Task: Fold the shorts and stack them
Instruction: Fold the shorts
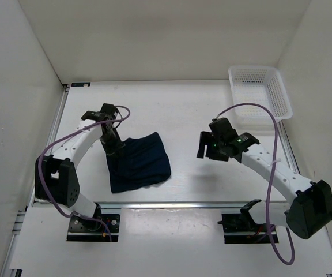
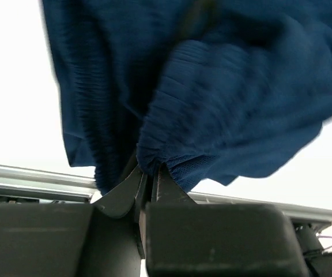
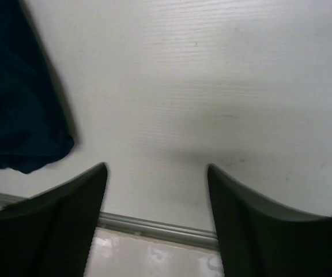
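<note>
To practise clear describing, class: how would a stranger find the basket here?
Look to the far right corner of the white table. There sits the basket, beyond the right arm. It alone is a white mesh box; the shorts on the left are dark blue cloth.

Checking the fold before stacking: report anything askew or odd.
The shorts lie skewed, with uneven edges, and one bunched edge is pinched in the left fingers. Nothing else stands out.
</note>
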Motion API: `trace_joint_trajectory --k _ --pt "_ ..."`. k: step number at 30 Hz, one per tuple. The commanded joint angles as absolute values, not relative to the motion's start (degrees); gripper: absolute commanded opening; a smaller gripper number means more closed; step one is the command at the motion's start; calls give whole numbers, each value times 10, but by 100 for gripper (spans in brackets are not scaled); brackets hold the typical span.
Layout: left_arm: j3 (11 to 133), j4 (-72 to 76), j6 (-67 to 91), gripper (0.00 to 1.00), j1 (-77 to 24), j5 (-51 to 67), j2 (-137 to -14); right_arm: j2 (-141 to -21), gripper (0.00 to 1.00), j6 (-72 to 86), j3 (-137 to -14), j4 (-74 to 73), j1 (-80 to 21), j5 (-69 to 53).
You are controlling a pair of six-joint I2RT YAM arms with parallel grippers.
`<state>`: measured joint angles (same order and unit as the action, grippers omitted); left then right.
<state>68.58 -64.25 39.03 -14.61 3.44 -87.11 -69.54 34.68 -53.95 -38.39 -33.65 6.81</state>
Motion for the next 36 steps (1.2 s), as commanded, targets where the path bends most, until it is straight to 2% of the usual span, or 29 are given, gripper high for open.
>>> trace_joint_trajectory --k 1,3,10,17,18,19,21,22,23,24,28,32,36 --pt "671 -621 396 10 -123 28 -825 -725 83 307 -534 -326 -335 -49" --pt "666 -621 396 10 -117 28 -820 -761 89 301 -534 -274 -346 -96" --pt "654 -621 386 10 -94 28 -809 -944 90 303 -618 -150 -405 -213" --pt "647 -615 367 10 -70 34 -797 -1108 90 282 -727 -142 -454 -219" --pt "647 -615 360 10 -70 40 -797 -1117 87 291 -732 -134 -454 -226" --pt "642 -615 360 10 -70 40 -797 -1131 73 303 -732 -116 -454 -231" --pt "642 -615 360 10 -65 40 -797 -1137 54 314 -732 -100 -454 -242" --pt "642 -615 354 10 -65 40 -797 -1143 39 327 -724 -90 -454 -251" --pt "642 -615 354 10 -65 40 -797 -1143 9 334 -711 -70 -454 -251" --pt "642 -607 345 10 -65 48 -797 -1132 0 343 -704 -69 -454 -246" --pt "650 -590 321 10 -100 107 -819 -1052 0 374 -646 -80 -454 -125" --pt "682 -569 354 10 -175 107 -854 -961 0 409 -569 -114 -454 -5" --pt "731 -535 385 10 -274 119 -939 -842 0 460 -491 -184 -448 108"
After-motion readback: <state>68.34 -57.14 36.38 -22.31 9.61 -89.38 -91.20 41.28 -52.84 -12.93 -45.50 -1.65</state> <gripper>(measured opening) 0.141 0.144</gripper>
